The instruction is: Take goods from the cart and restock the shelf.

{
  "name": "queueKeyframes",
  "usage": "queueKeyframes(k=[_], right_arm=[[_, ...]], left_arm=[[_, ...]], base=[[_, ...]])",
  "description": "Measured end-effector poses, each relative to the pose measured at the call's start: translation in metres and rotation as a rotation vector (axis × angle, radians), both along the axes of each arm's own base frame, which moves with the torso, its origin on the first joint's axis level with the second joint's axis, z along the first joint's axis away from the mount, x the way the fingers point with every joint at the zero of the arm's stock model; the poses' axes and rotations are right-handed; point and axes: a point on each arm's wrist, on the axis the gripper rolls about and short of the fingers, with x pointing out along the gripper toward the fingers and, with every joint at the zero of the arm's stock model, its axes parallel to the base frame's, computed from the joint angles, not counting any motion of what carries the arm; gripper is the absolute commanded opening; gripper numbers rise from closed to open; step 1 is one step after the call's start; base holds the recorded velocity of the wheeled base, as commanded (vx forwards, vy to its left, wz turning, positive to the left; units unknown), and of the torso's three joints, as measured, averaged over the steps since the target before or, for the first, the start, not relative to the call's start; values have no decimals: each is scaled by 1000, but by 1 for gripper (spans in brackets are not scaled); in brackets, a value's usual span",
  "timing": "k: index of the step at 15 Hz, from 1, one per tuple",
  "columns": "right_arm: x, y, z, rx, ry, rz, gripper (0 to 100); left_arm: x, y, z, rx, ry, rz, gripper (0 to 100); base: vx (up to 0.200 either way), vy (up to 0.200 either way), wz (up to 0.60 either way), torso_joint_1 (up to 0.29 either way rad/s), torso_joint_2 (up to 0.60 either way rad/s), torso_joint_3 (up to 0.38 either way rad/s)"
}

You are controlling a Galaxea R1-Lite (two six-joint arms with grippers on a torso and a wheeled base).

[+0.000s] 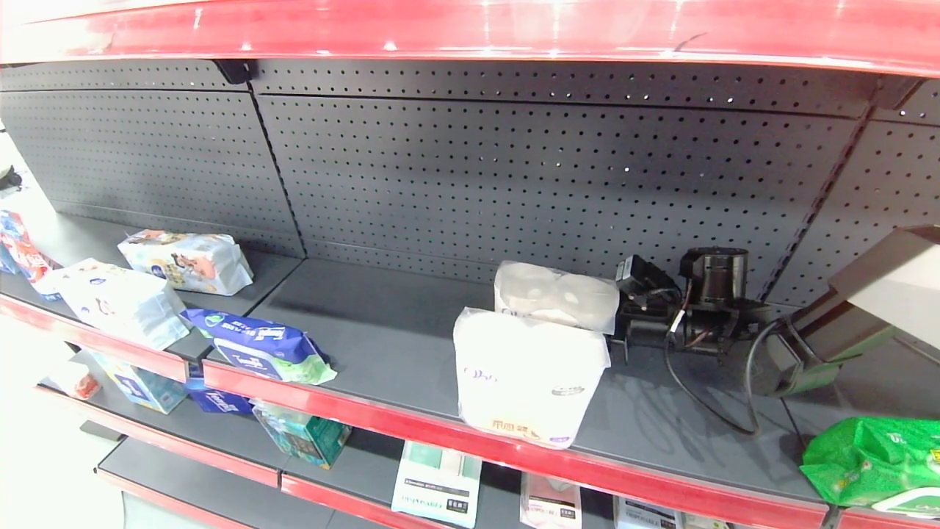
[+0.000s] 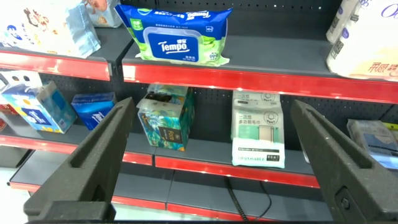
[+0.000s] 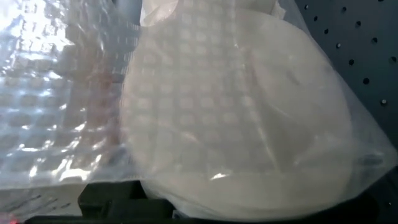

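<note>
1. Left pincer spread, empty, facing lower shelves.
2. Roll pack on the shelf, just behind the tissue pack: placing step, I judge.
3. Right pincer touches its right side; hold cannot be told. Next, likely: let go, back out clear.

Front of right gripper hidden behind roll pack, green pack cut by picture edge, lower-shelf packets cropped below.

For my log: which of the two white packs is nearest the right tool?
The smaller roll pack at the back, directly beside the right tool; the larger white pack stands farther forward.
</note>
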Motion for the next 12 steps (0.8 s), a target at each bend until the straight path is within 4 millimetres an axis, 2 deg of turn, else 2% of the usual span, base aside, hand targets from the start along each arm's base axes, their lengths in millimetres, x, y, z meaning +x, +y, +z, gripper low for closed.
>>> queueKeyframes(k=[12], right_arm=[[-5, -4, 8, 3, -8, 3, 0]], left_arm=[[0, 0, 0, 0, 0, 0, 100]], base=[[0, 0, 0, 0, 0, 0]])
